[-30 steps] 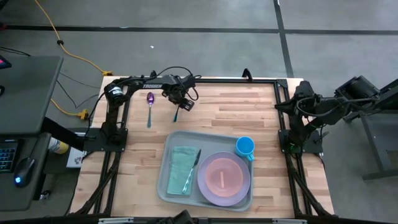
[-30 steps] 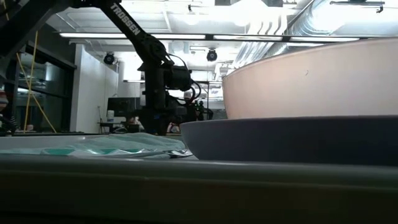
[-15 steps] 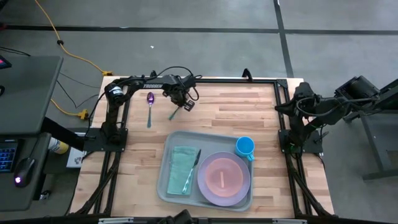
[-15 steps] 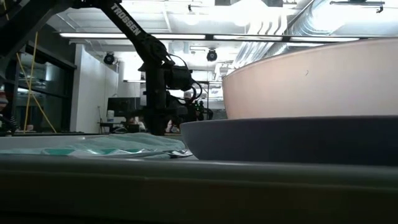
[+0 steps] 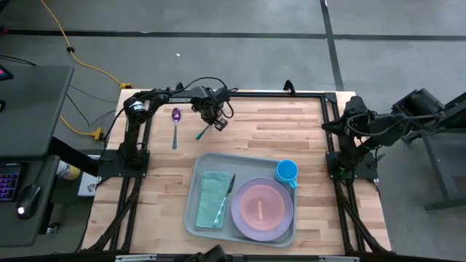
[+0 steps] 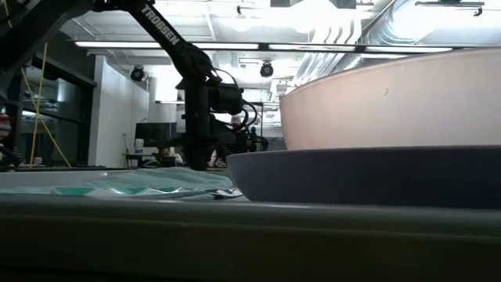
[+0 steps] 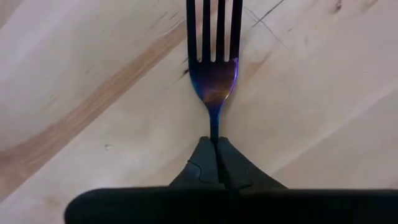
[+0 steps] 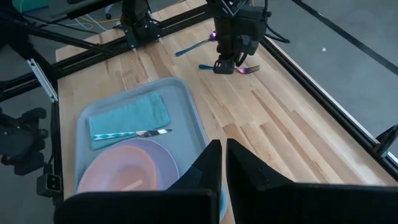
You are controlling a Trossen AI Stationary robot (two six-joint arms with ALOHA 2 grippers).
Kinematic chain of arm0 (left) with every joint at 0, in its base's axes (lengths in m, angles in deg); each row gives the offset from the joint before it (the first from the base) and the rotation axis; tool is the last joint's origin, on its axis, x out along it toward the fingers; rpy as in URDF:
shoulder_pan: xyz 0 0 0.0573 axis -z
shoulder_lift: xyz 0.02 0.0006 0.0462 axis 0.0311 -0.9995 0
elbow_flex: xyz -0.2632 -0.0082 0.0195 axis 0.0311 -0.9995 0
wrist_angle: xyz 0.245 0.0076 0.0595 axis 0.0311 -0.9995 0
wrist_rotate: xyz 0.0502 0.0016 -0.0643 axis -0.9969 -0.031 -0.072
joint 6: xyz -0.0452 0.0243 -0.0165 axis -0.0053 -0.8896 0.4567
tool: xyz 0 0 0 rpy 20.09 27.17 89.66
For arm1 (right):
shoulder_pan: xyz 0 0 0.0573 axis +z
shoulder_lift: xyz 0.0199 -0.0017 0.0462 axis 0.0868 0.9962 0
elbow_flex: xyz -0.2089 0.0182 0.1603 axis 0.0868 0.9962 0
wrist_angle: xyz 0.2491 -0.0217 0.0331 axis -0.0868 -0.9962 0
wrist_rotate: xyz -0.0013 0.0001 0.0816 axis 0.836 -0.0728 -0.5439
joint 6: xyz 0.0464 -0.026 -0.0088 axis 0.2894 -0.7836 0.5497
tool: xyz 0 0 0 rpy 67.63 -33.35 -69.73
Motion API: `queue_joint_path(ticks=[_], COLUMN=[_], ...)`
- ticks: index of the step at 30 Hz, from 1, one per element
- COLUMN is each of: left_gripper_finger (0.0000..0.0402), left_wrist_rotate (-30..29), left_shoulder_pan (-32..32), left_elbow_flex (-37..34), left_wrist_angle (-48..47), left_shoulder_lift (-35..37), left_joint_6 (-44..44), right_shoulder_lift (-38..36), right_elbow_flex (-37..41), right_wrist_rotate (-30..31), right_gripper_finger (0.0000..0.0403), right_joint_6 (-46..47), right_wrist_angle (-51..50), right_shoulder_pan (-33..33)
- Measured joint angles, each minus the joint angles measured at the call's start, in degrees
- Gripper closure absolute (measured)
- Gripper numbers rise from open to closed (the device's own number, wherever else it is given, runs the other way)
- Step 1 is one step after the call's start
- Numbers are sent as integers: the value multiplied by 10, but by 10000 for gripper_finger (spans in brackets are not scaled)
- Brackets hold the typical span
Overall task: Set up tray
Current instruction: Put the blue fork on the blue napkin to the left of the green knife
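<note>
An iridescent blue-purple fork [image 7: 214, 74] lies on the wooden table beyond the tray's far left corner, with my left gripper [image 7: 216, 144] shut on it. In the high view this gripper [image 5: 212, 124] stands over the fork [image 5: 202, 132]. The pale grey-green tray [image 5: 207, 161] holds a teal napkin [image 5: 212, 198] with a knife on it, a pink bowl [image 5: 261, 209] on a purple plate, and a blue cup [image 5: 287, 172]. My right gripper [image 8: 224, 163] is shut on nothing, raised at the table's right edge. My left gripper pinches the fork's thin neck [image 7: 214, 127], just behind the head with the tines, between its two fingers. The fingers come from above, pointing down, and lie across the fork. The fork lies flat on the table; the gripper hides the handle in the wrist view.
A purple spoon [image 5: 175, 124] lies on the table left of the fork. Black frame rails [image 5: 255, 92] run along the table's far and side edges. Bare wood lies between the fork and the tray [image 8: 186, 106].
My left gripper has shut on the fork while staying in place, rolling slightly. The fork has turned about on the table: its handle end has swung toward the table's left edge, from nearly straight to slanted.
</note>
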Motion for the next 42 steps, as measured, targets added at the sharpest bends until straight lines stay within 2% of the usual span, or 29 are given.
queue_joint_path(ticks=[11, 25, 32, 42], left_gripper_finger=[390, 390, 390, 390], left_wrist_rotate=[-3, 27, 30, 63], left_shoulder_pan=[0, 0, 0, 8], left_elbow_flex=[54, 63, 64, 64], left_wrist_angle=[-43, -67, -69, -67], left_shoulder_lift=[-5, 5, 56, 176], left_joint_6=[-50, -70, -85, -108], right_shoulder_lift=[0, 0, 0, -1], right_elbow_flex=[0, 0, 0, 0], right_wrist_rotate=[0, -5, -8, -19], right_gripper_finger=[403, 403, 403, 403], right_joint_6=[-13, -26, -31, -45], right_wrist_angle=[0, 0, 0, 0], right_shoulder_pan=[0, 0, 0, 0])
